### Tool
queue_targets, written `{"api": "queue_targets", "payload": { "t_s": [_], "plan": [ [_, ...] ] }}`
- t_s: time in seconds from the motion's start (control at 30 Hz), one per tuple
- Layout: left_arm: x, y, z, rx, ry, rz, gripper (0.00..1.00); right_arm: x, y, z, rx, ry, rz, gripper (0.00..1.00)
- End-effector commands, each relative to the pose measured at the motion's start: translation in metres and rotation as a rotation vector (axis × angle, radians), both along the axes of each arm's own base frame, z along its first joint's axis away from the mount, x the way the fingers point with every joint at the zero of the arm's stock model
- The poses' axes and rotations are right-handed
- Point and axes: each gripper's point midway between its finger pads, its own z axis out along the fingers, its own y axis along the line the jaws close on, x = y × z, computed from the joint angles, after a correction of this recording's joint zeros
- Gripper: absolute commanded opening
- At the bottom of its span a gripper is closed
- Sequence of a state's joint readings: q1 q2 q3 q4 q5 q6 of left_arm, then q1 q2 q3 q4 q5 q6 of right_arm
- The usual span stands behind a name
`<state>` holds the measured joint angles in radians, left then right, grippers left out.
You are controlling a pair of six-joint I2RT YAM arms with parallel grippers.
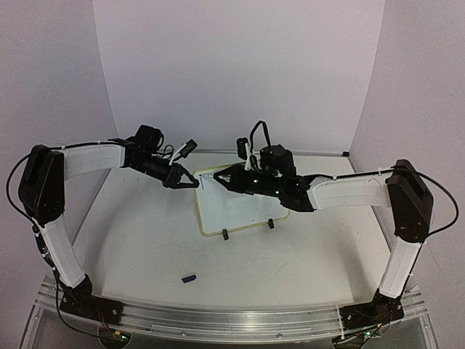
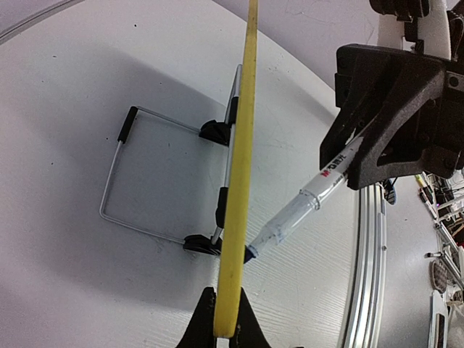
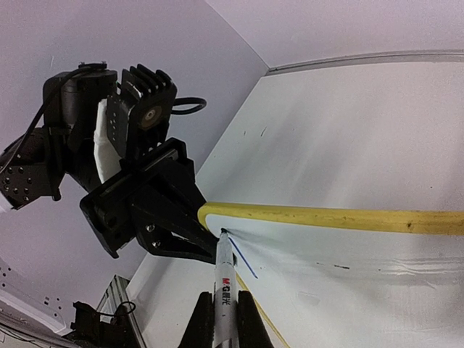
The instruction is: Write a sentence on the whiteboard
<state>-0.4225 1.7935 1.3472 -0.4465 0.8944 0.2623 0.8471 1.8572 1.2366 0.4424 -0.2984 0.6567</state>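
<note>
The whiteboard leans on its wire stand at the table's middle, its yellow frame edge-on in the left wrist view. My left gripper is shut on the frame at the top left corner. My right gripper is shut on a white marker, whose blue tip touches the board face just inside that corner. No words of the sentence show; the only writing is one short blue stroke by the tip.
A small blue marker cap lies on the table near the front, left of centre. Two black clip feet hold the board's lower edge. White walls close in the back and sides, and a metal rail runs along the near edge.
</note>
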Motion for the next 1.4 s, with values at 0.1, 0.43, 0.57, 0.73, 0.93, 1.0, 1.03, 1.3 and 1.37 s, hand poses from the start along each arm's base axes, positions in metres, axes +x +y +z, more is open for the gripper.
{"api": "queue_targets", "payload": {
  "t_s": [0.1,0.43,0.57,0.73,0.93,1.0,1.03,1.3,1.37],
  "plan": [
    [-0.006,0.006,0.006,0.036,0.001,0.017,0.0,0.011,-0.01,0.006,0.0,-0.015,-0.084,0.0],
    [-0.006,0.006,0.006,0.037,0.002,0.017,0.0,0.008,-0.03,0.008,-0.011,-0.025,-0.15,0.0],
    [-0.007,0.006,0.006,0.038,0.003,0.015,0.0,0.006,-0.033,0.004,-0.021,-0.018,-0.148,0.0],
    [-0.007,0.006,0.006,0.039,0.003,0.017,0.0,0.002,-0.029,-0.013,-0.045,0.019,-0.12,0.0],
    [-0.006,0.006,0.006,0.041,0.0,0.018,0.0,-0.003,-0.023,-0.031,-0.072,0.054,-0.083,0.0],
    [-0.006,0.006,0.006,0.041,0.0,0.018,0.0,-0.003,-0.02,-0.033,-0.075,0.059,-0.074,0.0],
    [-0.006,0.006,0.006,0.041,0.0,0.018,0.0,-0.003,-0.019,-0.034,-0.076,0.061,-0.069,0.0],
    [-0.006,0.005,0.006,0.041,0.001,0.016,0.0,-0.006,-0.007,-0.046,-0.091,0.078,-0.042,0.0],
    [-0.006,0.005,0.006,0.042,0.0,0.016,0.0,-0.005,-0.006,-0.047,-0.091,0.079,-0.041,0.0]
  ]
}}
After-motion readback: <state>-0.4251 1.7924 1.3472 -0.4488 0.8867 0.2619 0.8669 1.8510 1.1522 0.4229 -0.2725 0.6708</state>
